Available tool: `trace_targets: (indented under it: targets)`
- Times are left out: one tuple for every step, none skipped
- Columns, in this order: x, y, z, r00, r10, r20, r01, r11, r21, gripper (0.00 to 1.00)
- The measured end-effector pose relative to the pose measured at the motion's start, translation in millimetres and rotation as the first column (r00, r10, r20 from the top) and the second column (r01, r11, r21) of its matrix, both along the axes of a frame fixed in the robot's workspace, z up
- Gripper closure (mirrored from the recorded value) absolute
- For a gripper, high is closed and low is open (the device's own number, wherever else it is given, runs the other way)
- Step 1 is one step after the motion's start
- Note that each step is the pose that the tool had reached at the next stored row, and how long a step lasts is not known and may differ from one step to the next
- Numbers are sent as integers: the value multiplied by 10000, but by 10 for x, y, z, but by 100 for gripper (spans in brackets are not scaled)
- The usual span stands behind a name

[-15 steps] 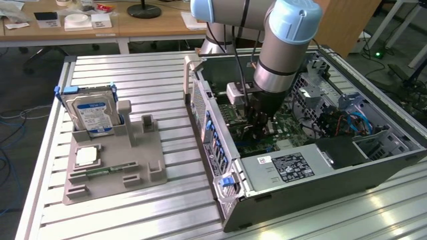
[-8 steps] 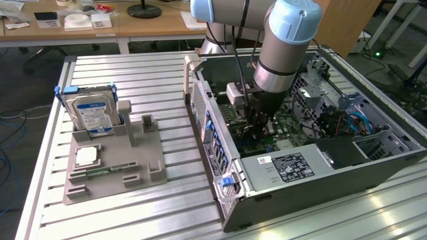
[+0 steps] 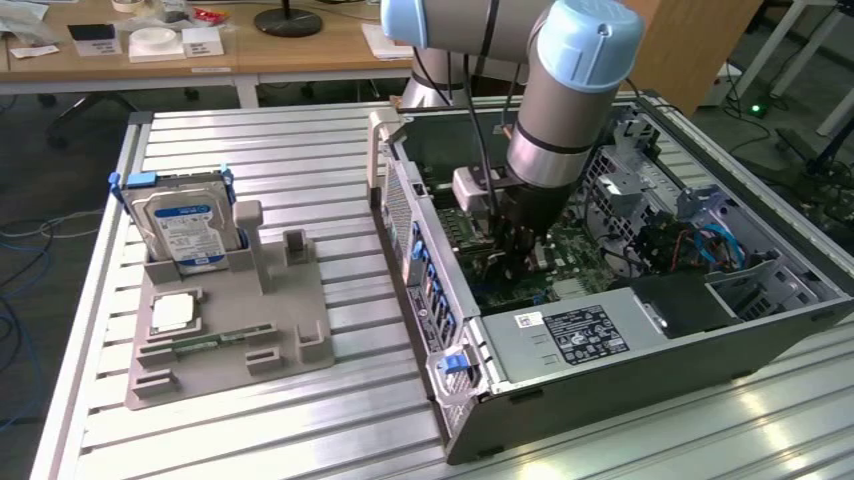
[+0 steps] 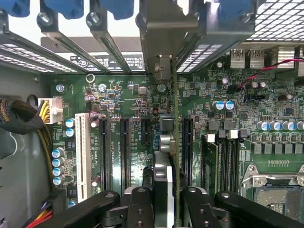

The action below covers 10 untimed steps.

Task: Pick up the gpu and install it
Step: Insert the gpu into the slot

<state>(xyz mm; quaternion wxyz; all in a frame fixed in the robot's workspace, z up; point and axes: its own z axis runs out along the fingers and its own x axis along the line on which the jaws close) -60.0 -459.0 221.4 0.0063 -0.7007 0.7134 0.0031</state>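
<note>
The gpu [image 4: 162, 175] stands on edge in the wrist view, a thin dark card with its metal bracket [image 4: 164, 33] up against the case's rear slot openings. My gripper [image 4: 167, 202] is shut on it, and the black fingers [image 4: 140, 204] press both faces. The card's lower edge lies along a long expansion slot of the green motherboard [image 4: 123, 95]; whether it is seated I cannot tell. In the exterior view my gripper [image 3: 514, 255] reaches down into the open computer case [image 3: 601, 350], low over the board.
Empty black expansion slots [image 4: 125, 147] and a white slot [image 4: 81, 152] lie beside the card. A memory stick [image 4: 211, 161] stands in its socket nearby. Outside the case, a grey fixture [image 3: 227, 320] holds a silver hard drive [image 3: 187, 225] and a processor chip [image 3: 174, 312].
</note>
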Motion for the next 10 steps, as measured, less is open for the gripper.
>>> trace_targets:
  targets:
    - [0, 0, -4, 10000, 0, 0, 0, 10000, -1, 72]
    - [0, 0, -9, 10000, 0, 1, 0, 10000, 0, 72]
    - [1, 0, -13, 10000, 0, 1, 0, 10000, -2, 72]
    - [0, 0, -17, 10000, 0, 0, 0, 10000, -1, 72]
    - [1, 0, -21, 10000, 1, 0, -1, 10000, -1, 72]
    - [0, 0, -25, 10000, 1, 0, -1, 10000, -1, 72]
    - [1, 0, -29, 10000, 1, 1, -1, 10000, 0, 72]
    - [1, 0, -30, 10000, 1, 0, -1, 10000, 0, 72]
    - [1, 0, -32, 10000, 1, 0, -1, 10000, 0, 72]
    - [0, 0, -34, 10000, 0, 0, 0, 10000, -1, 72]
